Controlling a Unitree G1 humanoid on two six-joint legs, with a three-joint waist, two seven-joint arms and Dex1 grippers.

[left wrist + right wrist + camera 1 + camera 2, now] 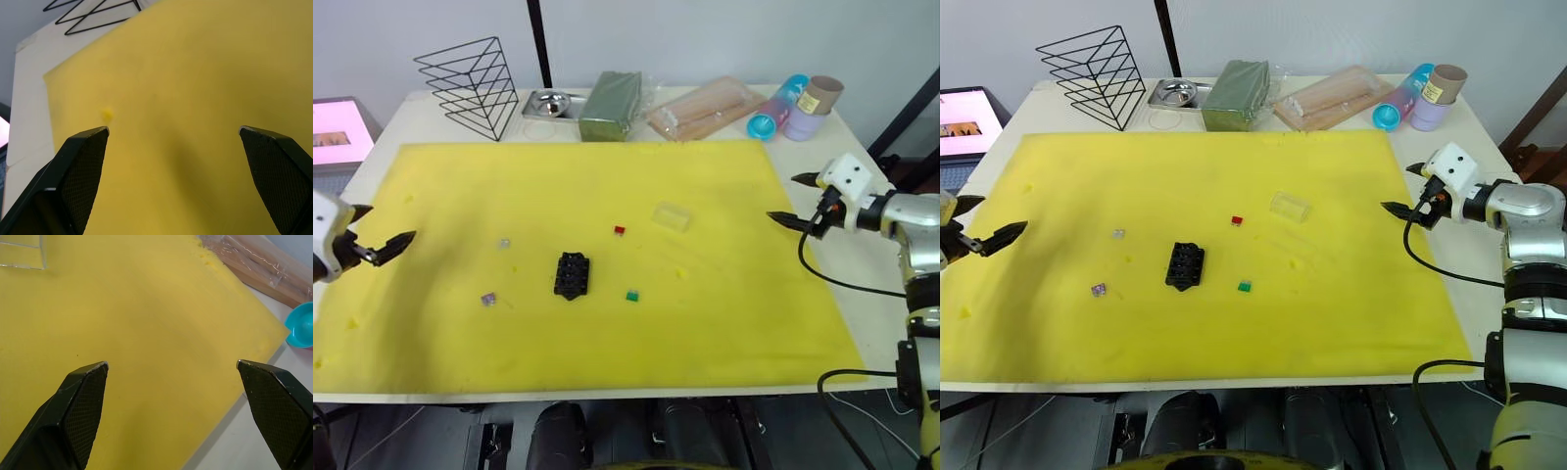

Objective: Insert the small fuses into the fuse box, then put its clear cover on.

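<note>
Green fuse (pixel 632 295) just right of fuse box (pixel 572 275) in head view; red fuse (pixel 620 230) beyond, purple fuse (pixel 488 299) & pale fuse (pixel 504 243) to its left, clear cover (pixel 671 216) beyond-right. Left wrist view: left gripper (pixel 173 130) jaws spread over yellow mat (pixel 186 98). Right wrist view: right gripper (pixel 172 364) jaws spread, empty.

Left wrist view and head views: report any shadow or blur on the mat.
Left wrist view: a soft dark shadow band crosses the mat between the open left gripper's fingertips; the far wire rack looks slightly soft. Left eye view: a broad diagonal shadow darkens the mat's left part, well short of the fuse box; the cover is faint against the yellow.
</note>
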